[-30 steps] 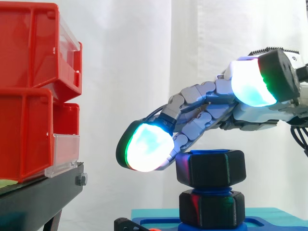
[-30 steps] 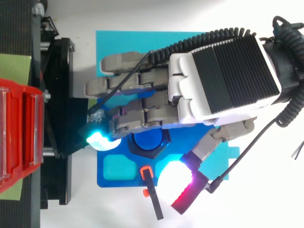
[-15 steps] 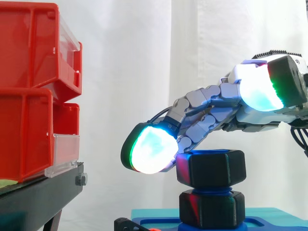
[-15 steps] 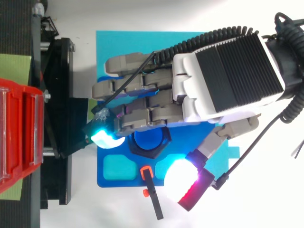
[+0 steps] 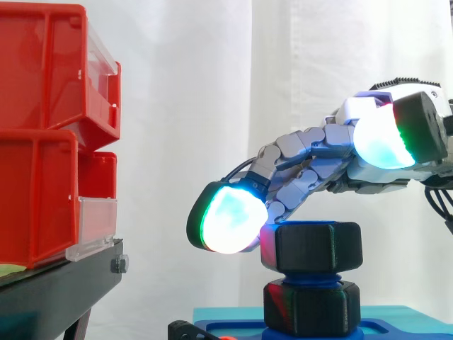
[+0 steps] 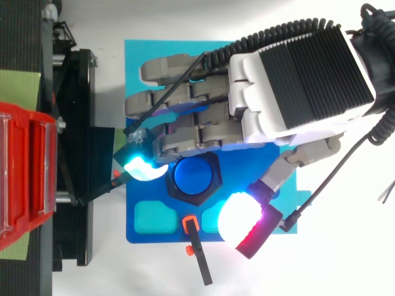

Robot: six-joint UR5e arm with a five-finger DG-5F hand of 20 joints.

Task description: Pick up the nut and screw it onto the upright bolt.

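A black hexagonal nut sits on the blue upright bolt, above a second black hexagonal piece at the bolt's foot. From above, the nut's black rim rings the bolt's blue top. The bolt stands on a blue base. My hand hovers just above and behind the nut, open, its fingers stretched out slanting down to the left. One glowing fingertip hangs beside the nut's upper left edge. The thumb's pad is spread apart off the nut's other side.
Red bins are stacked on a black stand at the left. A cyan mat lies under the blue base. A black tool with an orange clip lies at the base's front edge.
The hand has drawn back along its arm, uncovering the top of the nut and bolt. The nut has not moved.
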